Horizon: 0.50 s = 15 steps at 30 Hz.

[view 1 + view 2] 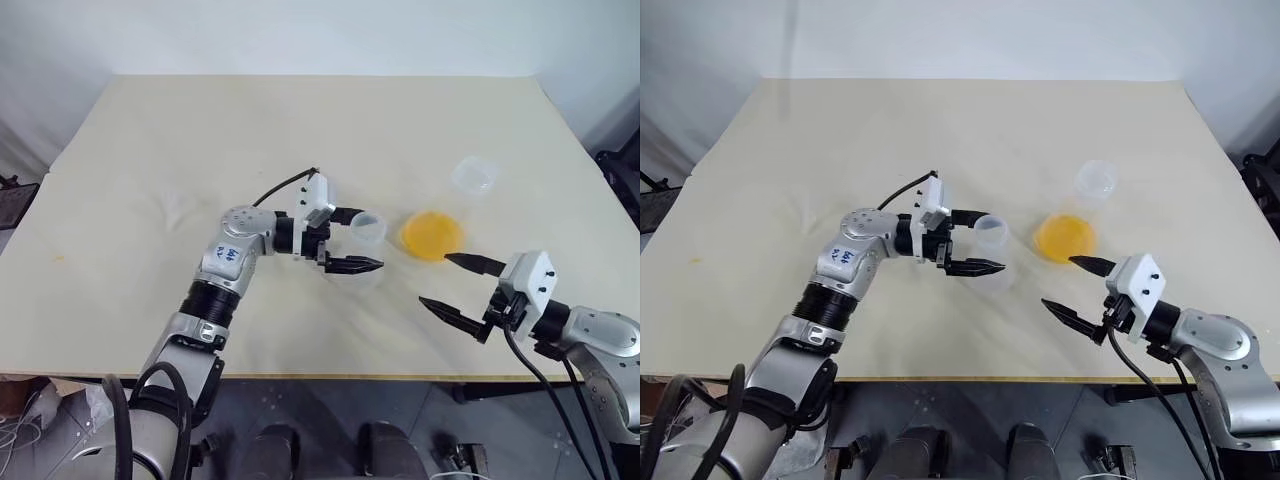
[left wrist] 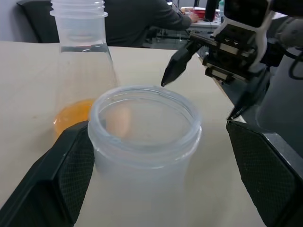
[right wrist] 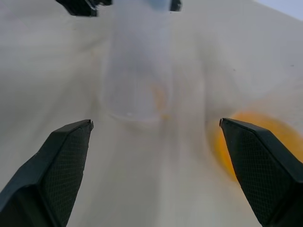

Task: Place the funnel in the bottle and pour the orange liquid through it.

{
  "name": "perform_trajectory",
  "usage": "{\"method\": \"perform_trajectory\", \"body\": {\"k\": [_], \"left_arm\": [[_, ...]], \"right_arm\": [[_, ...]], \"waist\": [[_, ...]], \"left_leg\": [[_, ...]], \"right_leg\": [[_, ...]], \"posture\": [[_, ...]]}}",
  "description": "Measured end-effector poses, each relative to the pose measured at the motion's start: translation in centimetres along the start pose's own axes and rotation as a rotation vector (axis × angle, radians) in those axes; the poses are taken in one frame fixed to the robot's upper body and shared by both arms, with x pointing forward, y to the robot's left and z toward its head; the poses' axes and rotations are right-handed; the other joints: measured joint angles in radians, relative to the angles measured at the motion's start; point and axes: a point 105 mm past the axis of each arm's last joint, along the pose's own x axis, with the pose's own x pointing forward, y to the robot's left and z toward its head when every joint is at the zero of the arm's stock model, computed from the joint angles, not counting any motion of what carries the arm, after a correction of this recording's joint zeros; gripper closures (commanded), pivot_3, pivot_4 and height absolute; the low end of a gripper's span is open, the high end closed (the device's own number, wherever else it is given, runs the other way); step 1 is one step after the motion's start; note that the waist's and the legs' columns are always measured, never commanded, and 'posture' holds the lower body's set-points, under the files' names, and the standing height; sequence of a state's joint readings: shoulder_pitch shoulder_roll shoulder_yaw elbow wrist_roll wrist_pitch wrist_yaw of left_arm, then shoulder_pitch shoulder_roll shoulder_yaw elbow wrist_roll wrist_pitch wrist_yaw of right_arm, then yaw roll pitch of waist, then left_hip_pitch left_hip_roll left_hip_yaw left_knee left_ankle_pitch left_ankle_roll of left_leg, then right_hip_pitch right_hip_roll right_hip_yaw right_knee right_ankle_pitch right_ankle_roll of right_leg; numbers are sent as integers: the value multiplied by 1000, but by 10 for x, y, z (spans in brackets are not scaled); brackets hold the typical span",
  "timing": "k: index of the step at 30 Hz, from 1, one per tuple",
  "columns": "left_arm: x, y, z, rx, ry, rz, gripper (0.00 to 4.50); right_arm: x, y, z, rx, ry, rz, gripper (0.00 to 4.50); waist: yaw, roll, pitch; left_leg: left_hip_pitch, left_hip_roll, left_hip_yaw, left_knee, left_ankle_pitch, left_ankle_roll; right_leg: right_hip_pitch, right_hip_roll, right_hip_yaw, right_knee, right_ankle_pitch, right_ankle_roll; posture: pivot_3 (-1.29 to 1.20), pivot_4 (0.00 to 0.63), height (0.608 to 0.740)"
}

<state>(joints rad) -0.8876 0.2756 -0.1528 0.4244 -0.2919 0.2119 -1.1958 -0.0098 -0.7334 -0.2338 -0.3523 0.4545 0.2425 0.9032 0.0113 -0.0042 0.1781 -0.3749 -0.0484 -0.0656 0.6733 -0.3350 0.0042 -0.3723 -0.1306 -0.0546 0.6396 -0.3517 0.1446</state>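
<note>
I find the squat clear plastic flask [image 1: 367, 228] upright between the left gripper's [image 1: 351, 240] released jaws; the taller clear flask holding orange liquid [image 1: 433, 233] stands just beside, nearer the spread, empty right gripper [image 1: 455, 286]

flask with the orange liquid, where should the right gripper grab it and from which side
Likely the narrow neck just under the wide rim, from the robot's right side. The flask stands upright, with its cone widening to a broad base where the orange liquid sits, so the neck is the slimmest part. The right gripper, open, is already nearest on that side; the bottle stands on the other.
</note>
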Motion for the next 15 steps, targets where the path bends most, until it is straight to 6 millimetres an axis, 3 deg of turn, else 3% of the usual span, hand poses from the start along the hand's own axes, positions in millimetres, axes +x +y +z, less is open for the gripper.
{"method": "perform_trajectory", "body": {"k": [8,15], "left_arm": [[-40,3,-6,-28,48,88,28],[-94,1,-5,-21,81,227,28]], "right_arm": [[1,-8,6,-27,-3,22,0],[4,-10,13,-26,-19,68,0]], "waist": [[-3,0,0],[-11,0,0]], "left_leg": [[0,0,0,1,0,0],[0,1,-1,0,0,0]], "right_leg": [[0,0,0,0,0,0],[0,0,0,0,0,0]], "posture": [[0,150,740],[0,150,740]]}}
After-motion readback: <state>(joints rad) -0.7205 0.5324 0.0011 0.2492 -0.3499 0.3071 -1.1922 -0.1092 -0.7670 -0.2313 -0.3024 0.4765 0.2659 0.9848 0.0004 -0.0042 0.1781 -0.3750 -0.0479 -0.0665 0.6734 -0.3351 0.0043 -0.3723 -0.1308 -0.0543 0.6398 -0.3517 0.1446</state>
